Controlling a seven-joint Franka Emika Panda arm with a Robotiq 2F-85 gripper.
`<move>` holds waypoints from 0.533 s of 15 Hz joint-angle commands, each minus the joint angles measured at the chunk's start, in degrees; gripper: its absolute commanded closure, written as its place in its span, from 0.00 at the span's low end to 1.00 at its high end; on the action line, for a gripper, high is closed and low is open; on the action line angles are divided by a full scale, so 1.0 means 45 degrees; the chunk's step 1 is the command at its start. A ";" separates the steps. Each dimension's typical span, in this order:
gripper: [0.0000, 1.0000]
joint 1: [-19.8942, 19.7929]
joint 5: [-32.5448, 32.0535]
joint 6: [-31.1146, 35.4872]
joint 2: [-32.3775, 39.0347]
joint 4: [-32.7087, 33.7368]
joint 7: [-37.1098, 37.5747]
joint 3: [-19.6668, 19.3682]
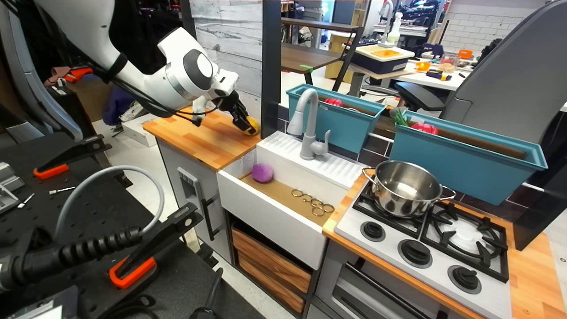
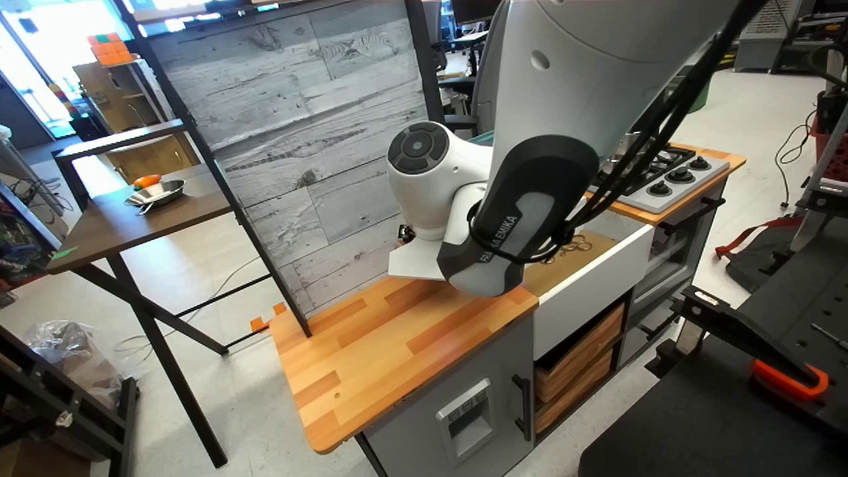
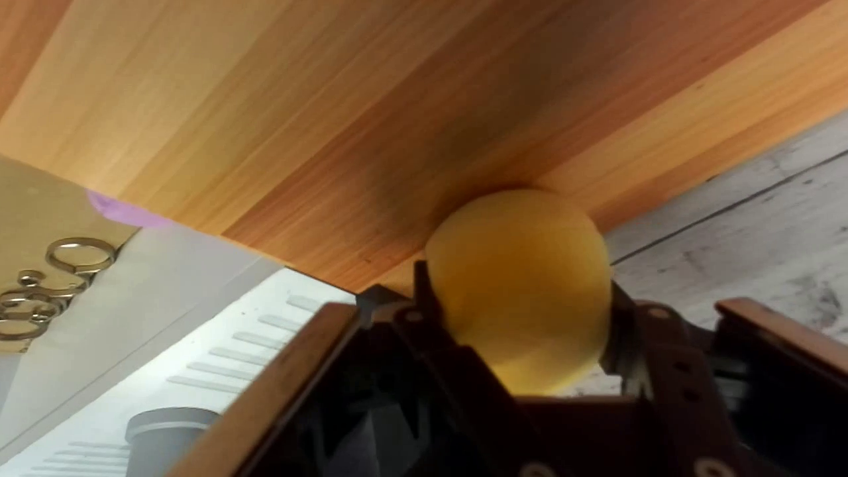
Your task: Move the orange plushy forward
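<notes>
Just beside the sink [image 1: 268,212], at an edge of the tabletop [image 1: 197,138], the pincer [image 3: 521,308] looks clamped on the plushy [image 3: 517,265]. The coming move turns on this: the plushy lies squarely between the fingertips [image 3: 621,324], both seeming to touch it, and, roundish, has no long axis to line up. Whether it touches the tabletop I cannot tell.

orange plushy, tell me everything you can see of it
The orange plushy is roundish and yellow-orange, brightest toward its lower end in the wrist view, smooth-looking though blurred. The gripper clasps it from two opposite sides at the corner of the wooden counter beside the gray panel; whether it touches either is unclear.
</notes>
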 commanded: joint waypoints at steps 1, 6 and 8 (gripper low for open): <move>0.77 -0.0282 -0.0086 -0.0290 0.0285 0.0750 -0.0171 -0.0010; 0.95 -0.0197 -0.0128 0.0100 -0.1216 -0.1373 -0.0914 0.0550; 0.94 -0.0072 -0.0175 0.0612 -0.2220 -0.2964 -0.1424 0.0930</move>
